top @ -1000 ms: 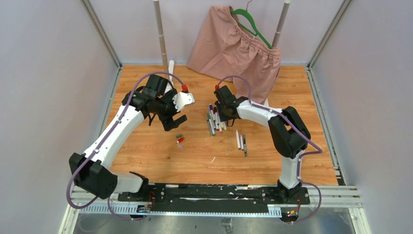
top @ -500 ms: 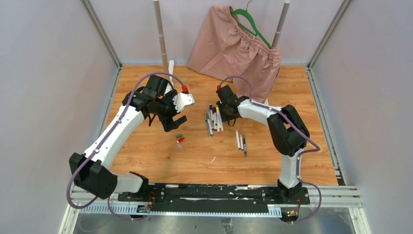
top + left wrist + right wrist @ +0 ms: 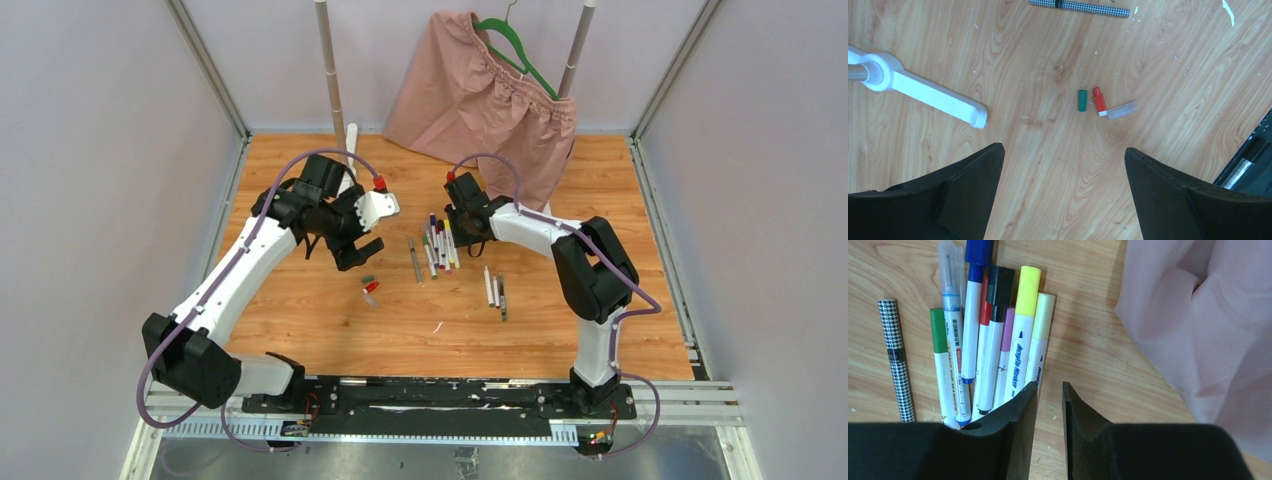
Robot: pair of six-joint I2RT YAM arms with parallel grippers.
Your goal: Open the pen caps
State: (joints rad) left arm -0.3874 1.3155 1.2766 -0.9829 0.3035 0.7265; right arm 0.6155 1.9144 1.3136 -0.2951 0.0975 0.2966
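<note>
Coloured pen caps, fitted on white pens

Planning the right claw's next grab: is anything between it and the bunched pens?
Nothing visible does. The right claw, narrowly parted and empty, is beside the outermost pale yellow pen; the pink cloth lies on its other side.

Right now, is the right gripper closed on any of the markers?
No: the right gripper shows only bare wooden table in the narrow gap between its fingers, and the pale yellow marker lies outside that gap.
</note>
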